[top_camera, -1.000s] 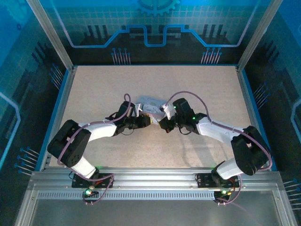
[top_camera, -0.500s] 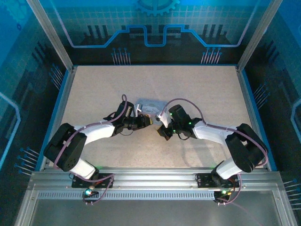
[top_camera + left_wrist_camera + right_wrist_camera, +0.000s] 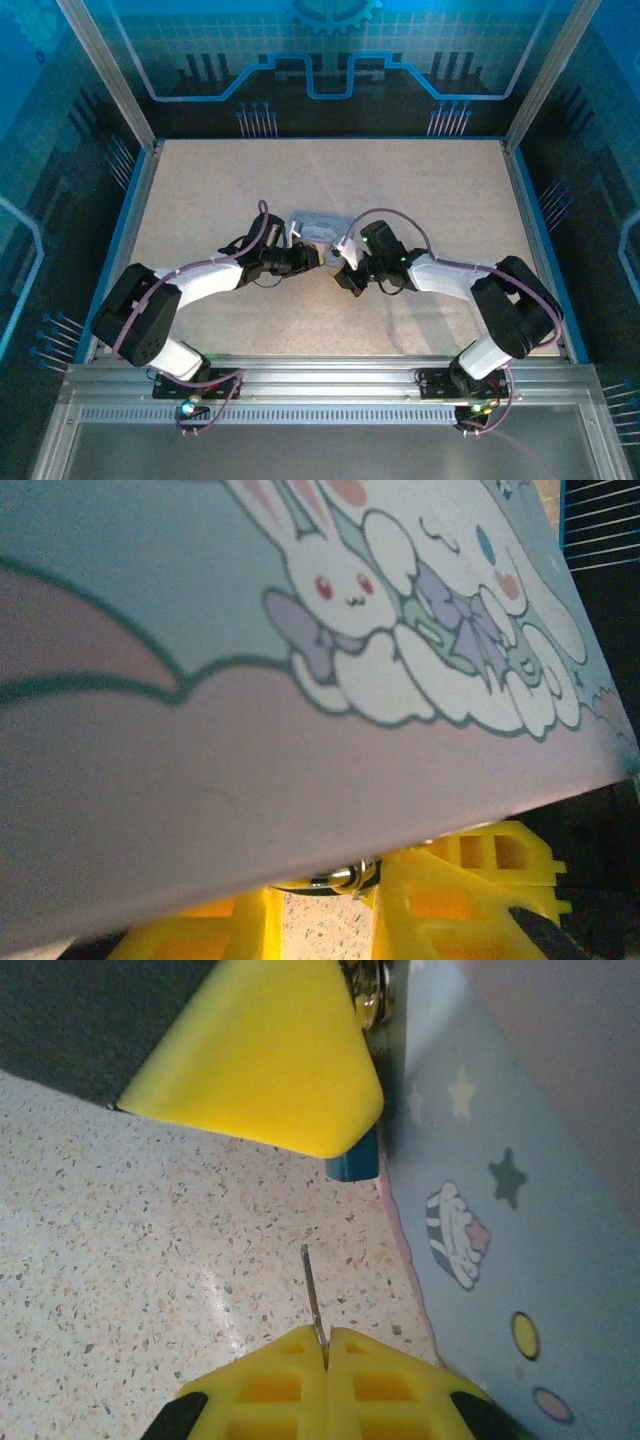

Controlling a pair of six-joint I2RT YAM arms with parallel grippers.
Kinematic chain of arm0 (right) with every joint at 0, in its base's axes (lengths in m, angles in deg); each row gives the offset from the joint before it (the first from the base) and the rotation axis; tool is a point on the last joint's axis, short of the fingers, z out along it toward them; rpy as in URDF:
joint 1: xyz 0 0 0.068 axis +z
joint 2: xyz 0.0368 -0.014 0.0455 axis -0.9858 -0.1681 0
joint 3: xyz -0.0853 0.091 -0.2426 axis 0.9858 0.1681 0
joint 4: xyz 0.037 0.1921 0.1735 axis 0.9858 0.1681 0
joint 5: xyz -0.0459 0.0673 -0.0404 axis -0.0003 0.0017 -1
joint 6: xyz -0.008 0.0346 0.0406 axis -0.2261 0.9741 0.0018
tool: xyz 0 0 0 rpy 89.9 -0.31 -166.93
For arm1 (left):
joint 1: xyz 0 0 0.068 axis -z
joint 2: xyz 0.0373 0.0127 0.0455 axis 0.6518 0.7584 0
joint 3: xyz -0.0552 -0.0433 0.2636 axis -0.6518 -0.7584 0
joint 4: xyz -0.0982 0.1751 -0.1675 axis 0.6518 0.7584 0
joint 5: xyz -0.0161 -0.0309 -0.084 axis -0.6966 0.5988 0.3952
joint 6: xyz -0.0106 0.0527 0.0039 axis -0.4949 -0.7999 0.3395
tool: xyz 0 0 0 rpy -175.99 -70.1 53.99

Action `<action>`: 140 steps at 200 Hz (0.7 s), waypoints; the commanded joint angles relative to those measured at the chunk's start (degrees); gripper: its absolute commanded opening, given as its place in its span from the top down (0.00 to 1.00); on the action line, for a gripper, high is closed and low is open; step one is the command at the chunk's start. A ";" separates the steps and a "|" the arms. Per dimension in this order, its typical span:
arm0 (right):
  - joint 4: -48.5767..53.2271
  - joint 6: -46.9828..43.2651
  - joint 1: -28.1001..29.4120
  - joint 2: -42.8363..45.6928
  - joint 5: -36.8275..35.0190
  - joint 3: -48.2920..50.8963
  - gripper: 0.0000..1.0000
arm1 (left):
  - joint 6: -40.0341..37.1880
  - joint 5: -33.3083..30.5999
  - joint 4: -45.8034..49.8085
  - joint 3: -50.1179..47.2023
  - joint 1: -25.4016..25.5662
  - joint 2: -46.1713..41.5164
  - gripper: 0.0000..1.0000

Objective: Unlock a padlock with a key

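Your right pincer (image 3: 327, 1335) clamps the thin metal key (image 3: 313, 1295), blade toward the blue padlock (image 3: 352, 1166), which your left pincer (image 3: 325, 900) pinches beside the rabbit-printed lilac tin (image 3: 300, 730) on the speckled table (image 3: 150, 1220).

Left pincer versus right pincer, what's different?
The left pincer is slightly parted, clamping the blue padlock; the right pincer is pressed fully shut on the thin key. The left pincer hides most of its load; the right pincer leaves the key's blade sticking out. Both are yellow.

pale lilac tin (image 3: 200, 780) (white cartoon rabbits), beige speckled table (image 3: 150, 1210)
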 commanded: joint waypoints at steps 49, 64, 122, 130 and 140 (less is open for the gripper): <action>-2.06 0.47 -0.54 -3.01 0.51 -3.43 1.00 | 0.06 1.95 -1.61 2.34 -0.33 -1.30 0.76; -1.93 0.50 -0.54 -3.27 -0.09 -3.62 1.00 | -0.02 1.94 -1.60 2.26 -0.37 -1.31 0.76; -3.17 1.58 -0.55 -3.28 -0.91 -3.96 1.00 | -0.21 1.67 -1.43 2.20 -0.33 -1.20 0.77; -3.01 1.66 -0.55 -3.28 -1.03 -4.02 1.00 | -0.20 1.67 -1.43 2.19 -0.39 -1.08 0.77; -2.69 1.72 -0.53 -3.28 -1.43 -4.14 1.00 | -0.12 1.69 -1.43 2.17 -0.33 -0.98 0.77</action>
